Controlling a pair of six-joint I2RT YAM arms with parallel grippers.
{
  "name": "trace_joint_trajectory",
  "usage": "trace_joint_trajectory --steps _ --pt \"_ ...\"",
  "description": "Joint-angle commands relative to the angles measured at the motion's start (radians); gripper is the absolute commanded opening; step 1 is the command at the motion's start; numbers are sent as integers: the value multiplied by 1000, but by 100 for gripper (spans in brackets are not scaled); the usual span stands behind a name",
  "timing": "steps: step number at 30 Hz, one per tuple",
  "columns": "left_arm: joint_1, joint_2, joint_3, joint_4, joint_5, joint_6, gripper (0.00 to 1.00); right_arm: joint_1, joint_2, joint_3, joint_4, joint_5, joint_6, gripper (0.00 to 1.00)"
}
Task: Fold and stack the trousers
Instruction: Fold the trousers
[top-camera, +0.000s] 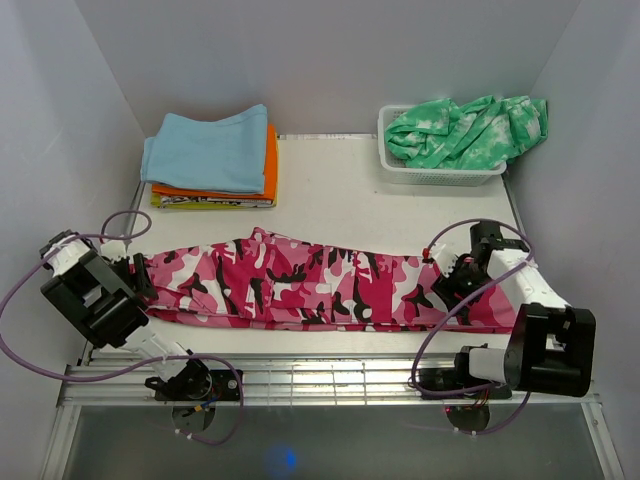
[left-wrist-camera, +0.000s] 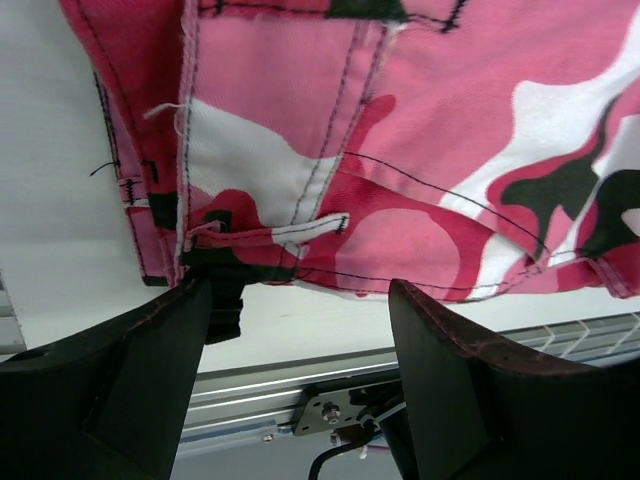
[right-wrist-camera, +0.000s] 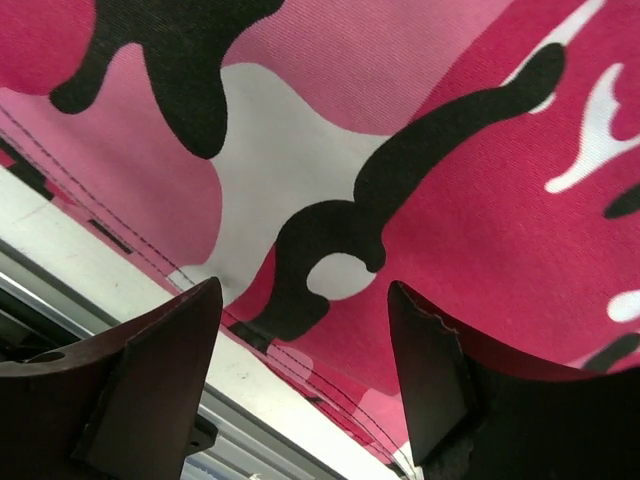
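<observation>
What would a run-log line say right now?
trousers: spread flat | left gripper: open, at waist end | right gripper: open, over opposite end | held: nothing

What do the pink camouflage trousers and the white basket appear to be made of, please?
The trousers look like sturdy woven cotton, matte: fine weave and dark topstitched seams show up close. The basket looks like moulded white plastic, judging by its thin slotted walls; its finish is hard to tell.

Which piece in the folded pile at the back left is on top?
The light blue one; it lies over the orange piece, with a yellow one at the bottom of the pile.
</observation>
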Motion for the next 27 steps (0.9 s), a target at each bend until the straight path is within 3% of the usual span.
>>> trace_joint_trajectory --steps 1,16,20,23,27 --pt "-1 -72 -33 73 -75 -17 81 23 51 -10 59 52 21 71" --pt "8 -107 -146 203 -140 -59 79 47 114 10 68 89 56 67" --pt "49 -167 -97 183 -24 -24 85 49 113 9 65 87 61 67" --pt "56 -193 -70 129 70 31 81 50 111 6 64 87 64 67" --pt "66 -178 -47 63 129 75 65 54 113 7 62 89 65 67"
